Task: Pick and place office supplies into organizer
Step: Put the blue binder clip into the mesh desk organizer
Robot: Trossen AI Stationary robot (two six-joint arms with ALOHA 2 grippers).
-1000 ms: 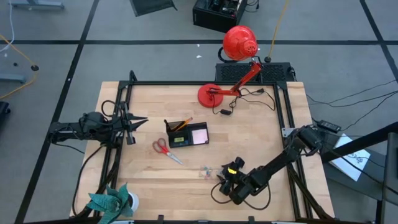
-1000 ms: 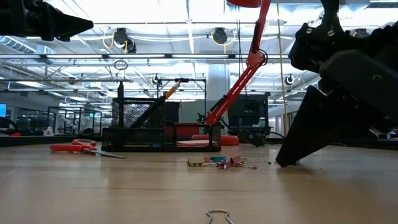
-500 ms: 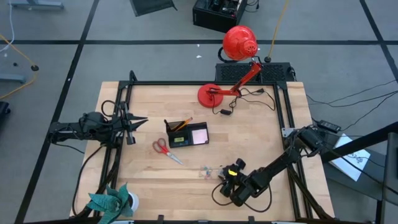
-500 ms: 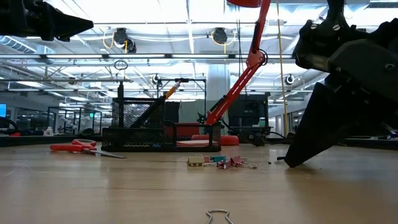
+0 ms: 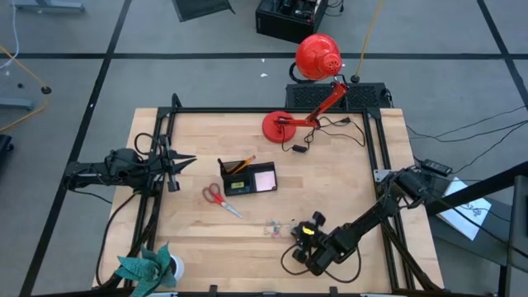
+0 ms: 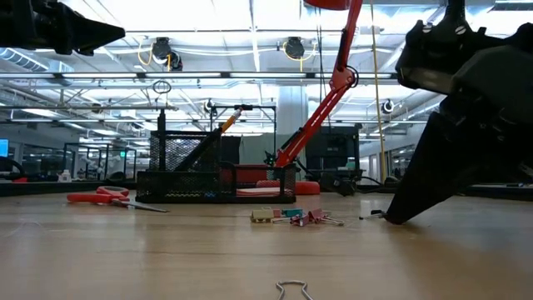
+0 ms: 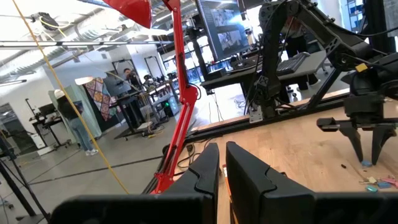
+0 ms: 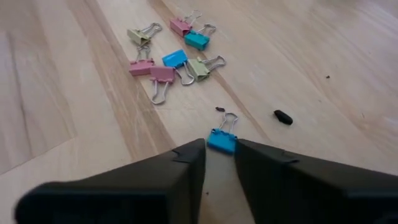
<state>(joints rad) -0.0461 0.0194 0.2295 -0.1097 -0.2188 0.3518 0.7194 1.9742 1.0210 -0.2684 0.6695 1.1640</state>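
Observation:
My right gripper (image 8: 221, 149) is low over the table's near right part (image 5: 299, 238) and is closing on a small blue binder clip (image 8: 222, 140). Several more coloured clips (image 8: 171, 53) lie just beyond it. The black organizer (image 5: 246, 177) stands mid-table with an orange pencil (image 5: 244, 164) leaning in it and the pale pink notepad (image 5: 265, 177) in its right part. The red-handled scissors (image 5: 216, 196) lie flat in front of it. My left gripper (image 5: 183, 162) hovers shut at the left edge, holding nothing. My right gripper is about to pinch the blue clip's body (image 8: 217, 143) by its two short ends, between its fingertips (image 8: 198, 149). The fingers slant down onto it from the table's right. The clip lies on the tabletop, its wire handle (image 8: 230, 118) pointing away from the gripper.
A red desk lamp's base (image 5: 279, 126) and cord sit at the back. A teal plant (image 5: 148, 268) stands at the near left corner. A loose wire handle (image 6: 291, 289) lies near the front edge, and a dark speck (image 8: 283, 116) lies beside the clip.
My right gripper has shifted slightly toward the table's near edge, keeping its fingertips down at the tabletop.

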